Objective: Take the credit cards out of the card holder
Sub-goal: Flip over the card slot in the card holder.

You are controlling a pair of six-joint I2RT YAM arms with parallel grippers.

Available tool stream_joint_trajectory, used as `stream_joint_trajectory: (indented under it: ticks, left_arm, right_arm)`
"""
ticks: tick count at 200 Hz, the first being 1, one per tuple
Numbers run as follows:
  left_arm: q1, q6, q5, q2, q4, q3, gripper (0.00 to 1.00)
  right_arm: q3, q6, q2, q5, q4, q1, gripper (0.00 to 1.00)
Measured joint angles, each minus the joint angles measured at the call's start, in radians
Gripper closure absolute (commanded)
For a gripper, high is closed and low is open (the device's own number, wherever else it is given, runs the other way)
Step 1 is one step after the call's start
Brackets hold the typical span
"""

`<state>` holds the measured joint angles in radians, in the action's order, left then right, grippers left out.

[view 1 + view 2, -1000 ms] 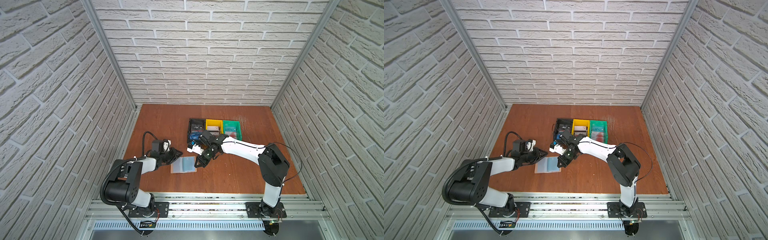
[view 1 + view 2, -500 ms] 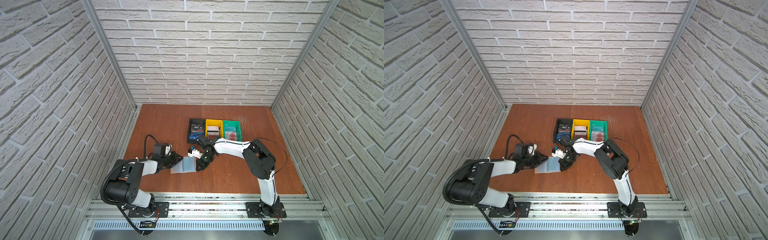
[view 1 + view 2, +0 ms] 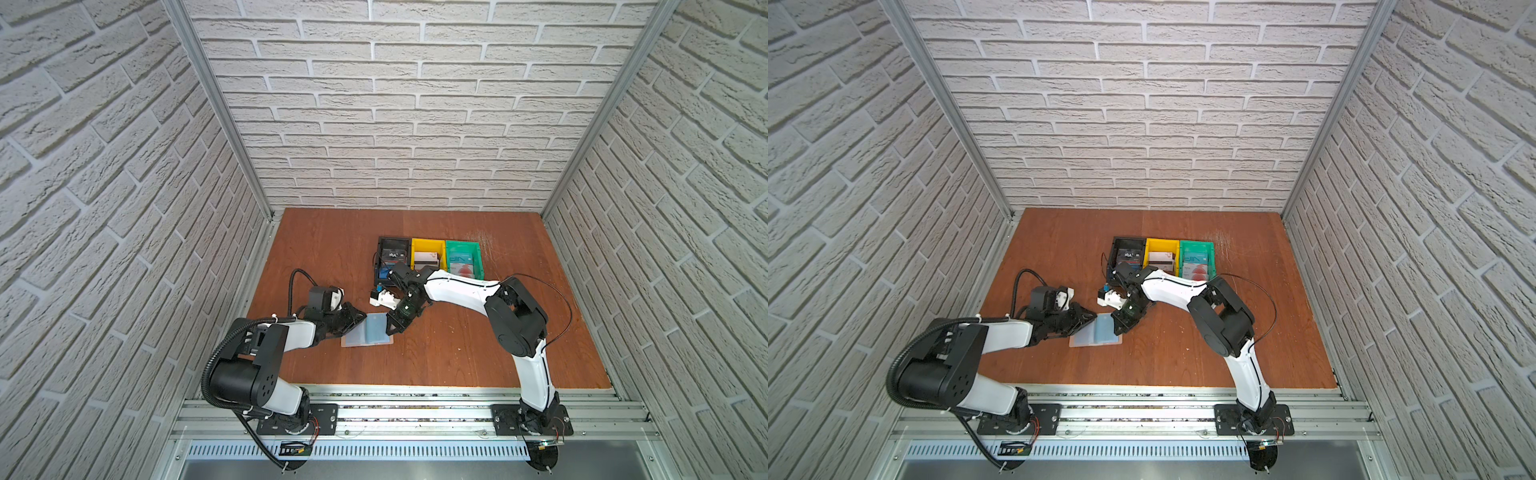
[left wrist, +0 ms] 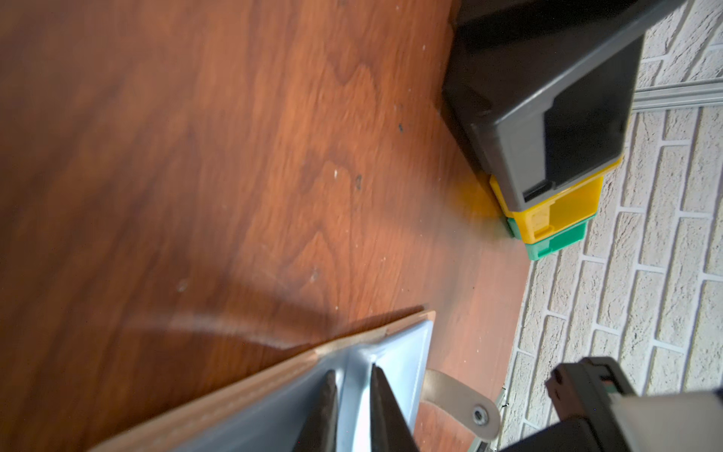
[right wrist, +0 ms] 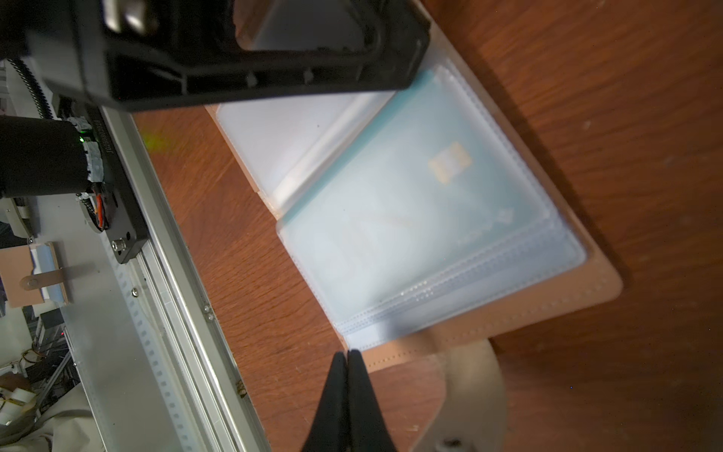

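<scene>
In both top views, a reddish-brown wooden table sits boxed in by white brick-pattern walls, with an aluminium rail along its front. The card holder lies open and flat near the table's middle. Its long axis runs parallel to that rail and its spine runs front to back. My left gripper meets its left leaf and my right gripper its right edge. Black, yellow and green bins stand behind it.

Through my left wrist, my fingers are nearly closed, pinching a bluish sleeve above the tan cover. The snap tab is beside them.

Through my right wrist, my fingers press together, holding nothing, with their tips at the holder's edge. A teal credit card shows through the top sleeve.
</scene>
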<state>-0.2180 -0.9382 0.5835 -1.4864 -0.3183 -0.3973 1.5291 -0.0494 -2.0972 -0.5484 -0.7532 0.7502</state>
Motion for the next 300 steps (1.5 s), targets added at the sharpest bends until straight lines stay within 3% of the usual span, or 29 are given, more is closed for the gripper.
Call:
stream_joint_trajectory:
  ticks: [131, 230, 264, 300]
  left_arm:
    - [-0.001, 0.000, 0.004, -0.024, -0.043, 0.000, 0.82]
    - [-0.002, -0.006, 0.006, -0.027, -0.089, 0.020, 0.82]
    - [-0.002, -0.005, -0.016, 0.041, -0.010, 0.021, 0.82]
    - [-0.001, 0.019, -0.069, 0.227, 0.171, 0.014, 0.80]
  right_arm:
    - [0.039, 0.016, -0.072, 0.015, 0.004, -0.027, 0.94]
    - [0.070, 0.039, -0.121, -0.082, 0.001, -0.033, 0.94]
    - [0.070, 0.039, -0.121, -0.082, 0.001, -0.033, 0.94]
    - [0.072, 0.039, -0.123, -0.083, 0.000, -0.033, 0.95]
